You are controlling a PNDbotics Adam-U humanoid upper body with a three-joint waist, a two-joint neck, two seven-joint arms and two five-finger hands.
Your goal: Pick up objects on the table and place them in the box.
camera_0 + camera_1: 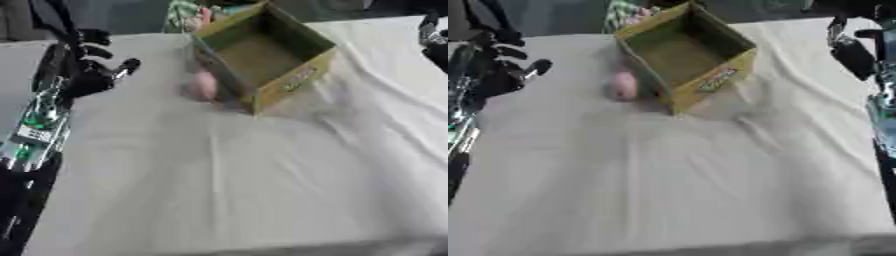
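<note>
One box (open), one pink object

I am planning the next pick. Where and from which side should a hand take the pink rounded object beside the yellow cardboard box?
Probably its exposed left flank and top, approached from the left. The pink rounded object lies against the wall of the yellow cardboard box, so that side is blocked. The left hand is nearest.

Cardboard box: yellow-olive outside, duller olive-brown inside, pale label on front wall. Pink object beside it. Tablecloth: plain white. Left hand: black; forearm shows green and silver.
</note>
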